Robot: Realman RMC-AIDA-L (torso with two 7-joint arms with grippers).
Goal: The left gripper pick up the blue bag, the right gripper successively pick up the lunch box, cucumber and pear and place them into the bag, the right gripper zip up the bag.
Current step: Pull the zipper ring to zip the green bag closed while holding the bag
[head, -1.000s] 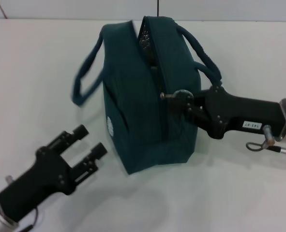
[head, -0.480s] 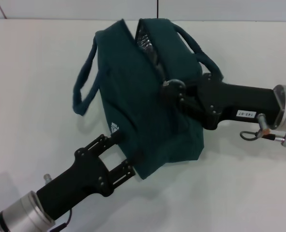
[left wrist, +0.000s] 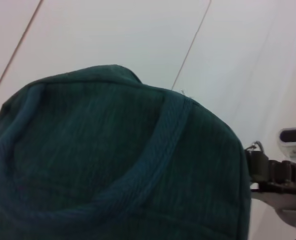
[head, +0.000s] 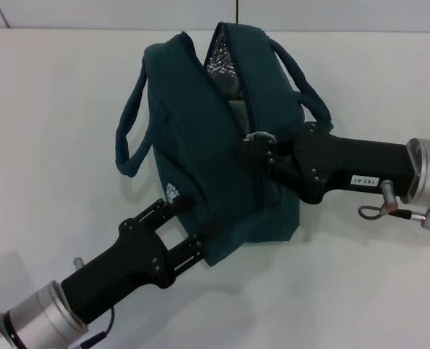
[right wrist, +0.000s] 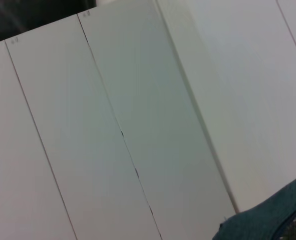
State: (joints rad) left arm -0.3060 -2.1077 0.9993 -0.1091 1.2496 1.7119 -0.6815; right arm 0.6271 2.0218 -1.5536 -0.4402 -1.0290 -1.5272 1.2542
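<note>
Two grippers meet at the blue bag (head: 207, 160) on the white table (head: 47, 94). Nearest, the left gripper (head: 183, 224) has its fingers spread wide, both over the bag's left side, by its near bottom corner. Past it, the right gripper (head: 255, 145) pinches the zipper on top of the bag. Beyond that gripper, the far end of the bag gapes open, showing shiny lining (head: 220, 67).

The white surface (head: 47, 109) carries 1 thing: the blue bag (head: 207, 160), standing near its middle. Its 2 handles droop left and right.
</note>
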